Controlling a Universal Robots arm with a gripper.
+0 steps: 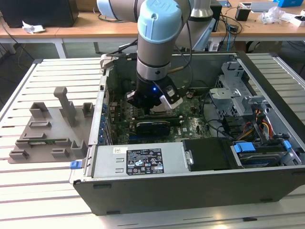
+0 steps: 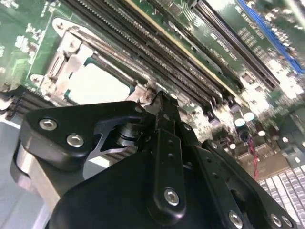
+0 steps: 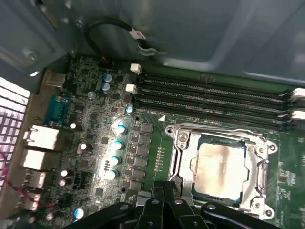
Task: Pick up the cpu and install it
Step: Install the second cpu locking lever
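Cpu (image 3: 220, 169) sits in the socket (image 3: 183, 143); our pincer (image 2: 159, 98) hangs beside it, pressed together, empty.
We judge a stray nudge could unseat it.

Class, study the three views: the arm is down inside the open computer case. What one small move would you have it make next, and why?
Probably a short straight lift. The cpu already lies flat inside the socket frame in the first wrist view, and the gripper is closed with nothing between its fingers, sitting just beside the socket. Rising would clear the memory slots nearby without brushing the chip.
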